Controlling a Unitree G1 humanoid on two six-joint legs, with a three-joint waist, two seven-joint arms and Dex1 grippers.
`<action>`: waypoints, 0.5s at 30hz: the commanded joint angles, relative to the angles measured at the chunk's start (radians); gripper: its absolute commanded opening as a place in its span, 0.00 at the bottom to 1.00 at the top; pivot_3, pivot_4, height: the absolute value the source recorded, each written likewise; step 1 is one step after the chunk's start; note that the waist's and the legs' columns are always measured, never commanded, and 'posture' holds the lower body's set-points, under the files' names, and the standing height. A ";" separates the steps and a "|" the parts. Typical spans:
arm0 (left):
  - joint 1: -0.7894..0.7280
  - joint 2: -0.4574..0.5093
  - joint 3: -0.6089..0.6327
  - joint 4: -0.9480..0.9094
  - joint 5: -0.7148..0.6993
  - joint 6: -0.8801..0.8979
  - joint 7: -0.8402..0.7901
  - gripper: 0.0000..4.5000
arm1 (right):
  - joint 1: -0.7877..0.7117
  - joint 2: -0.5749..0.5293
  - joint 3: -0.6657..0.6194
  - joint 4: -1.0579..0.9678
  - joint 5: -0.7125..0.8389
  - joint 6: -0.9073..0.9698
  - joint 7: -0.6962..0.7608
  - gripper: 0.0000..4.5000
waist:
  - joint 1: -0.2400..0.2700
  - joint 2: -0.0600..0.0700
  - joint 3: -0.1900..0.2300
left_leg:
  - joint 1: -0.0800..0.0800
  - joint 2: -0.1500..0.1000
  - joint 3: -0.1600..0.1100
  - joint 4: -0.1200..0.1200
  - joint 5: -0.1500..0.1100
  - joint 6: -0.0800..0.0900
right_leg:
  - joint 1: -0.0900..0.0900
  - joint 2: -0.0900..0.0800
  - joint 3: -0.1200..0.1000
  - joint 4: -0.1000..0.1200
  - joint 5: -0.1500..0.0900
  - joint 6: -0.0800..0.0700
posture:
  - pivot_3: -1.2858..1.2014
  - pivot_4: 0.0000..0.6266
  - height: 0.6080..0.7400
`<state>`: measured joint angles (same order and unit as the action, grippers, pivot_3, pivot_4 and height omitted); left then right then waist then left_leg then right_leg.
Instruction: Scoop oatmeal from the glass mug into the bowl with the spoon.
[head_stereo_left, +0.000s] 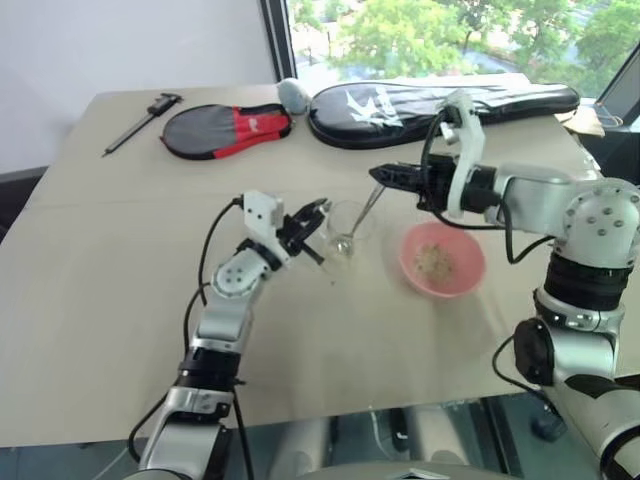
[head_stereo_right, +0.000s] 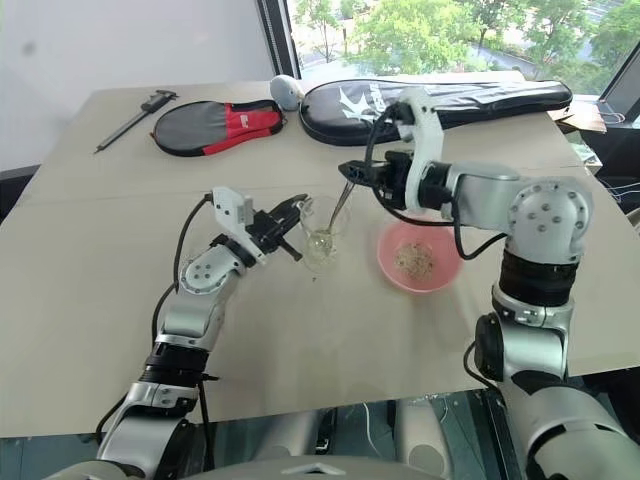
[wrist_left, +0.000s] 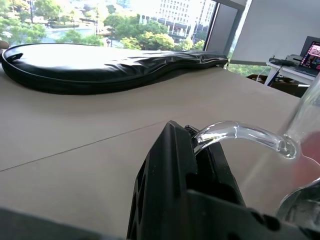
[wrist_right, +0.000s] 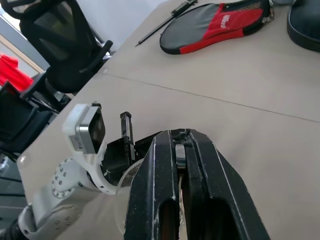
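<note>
The glass mug (head_stereo_left: 346, 230) stands on the table a little left of the pink bowl (head_stereo_left: 462, 282). A small heap of oatmeal (head_stereo_left: 434, 261) lies in the bowl. My left gripper (head_stereo_left: 314, 229) is shut on the mug's clear handle (wrist_left: 235, 132), holding it from the left. Just above the mug, my right gripper (head_stereo_left: 381, 177) points left and is shut on the handle of the spoon (head_stereo_left: 369, 208). The spoon slants down into the mug. The spoon's bowl shows through the glass, and I cannot tell whether any oatmeal is in the mug.
A long black racket bag (head_stereo_left: 440, 102) and a red and grey racket cover (head_stereo_left: 225, 128) lie along the far side of the table. A dark caliper tool (head_stereo_left: 142, 122) rests at the far left, and a grey rounded object (head_stereo_left: 293, 94) sits between the covers.
</note>
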<state>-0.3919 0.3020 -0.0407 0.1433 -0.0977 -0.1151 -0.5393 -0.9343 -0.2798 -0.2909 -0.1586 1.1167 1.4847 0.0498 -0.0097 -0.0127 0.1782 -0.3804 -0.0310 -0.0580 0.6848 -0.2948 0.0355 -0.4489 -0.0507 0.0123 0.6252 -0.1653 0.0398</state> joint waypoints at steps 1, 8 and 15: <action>-0.034 -0.024 -0.020 0.029 0.028 -0.032 0.024 0.02 | -0.064 0.001 -0.091 0.041 0.071 0.048 -0.044 0.00 | 0.000 0.000 0.000 | 0.000 0.000 0.000 0.000 0.000 0.000 | 0.000 0.000 0.000 0.000 0.000 0.000 | 0.52 0.24 1.00; -0.093 -0.085 -0.023 0.126 0.038 -0.085 0.055 0.02 | -0.136 -0.047 -0.232 0.171 0.089 0.083 -0.112 0.00 | -0.001 0.000 0.000 | 0.000 0.000 0.000 0.000 0.000 0.000 | 0.000 0.000 0.000 0.000 0.000 0.000 | 0.52 0.24 1.00; -0.123 -0.121 -0.023 0.185 0.048 -0.126 0.073 0.02 | -0.179 -0.076 -0.321 0.230 0.107 0.112 -0.178 0.00 | -0.002 0.000 0.000 | -0.001 0.000 0.002 0.000 0.000 0.000 | 0.000 0.000 0.000 0.000 0.000 0.000 | 0.52 0.24 1.00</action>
<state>-0.4943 0.1893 -0.0522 0.3277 -0.0601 -0.2115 -0.4752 -1.0699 -0.3371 -0.5749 0.0793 1.1898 1.5921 -0.1156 -0.0113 -0.0127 0.1782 -0.3809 -0.0309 -0.0563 0.6847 -0.2949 0.0359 -0.4490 -0.0504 0.0128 0.6253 -0.1653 0.0401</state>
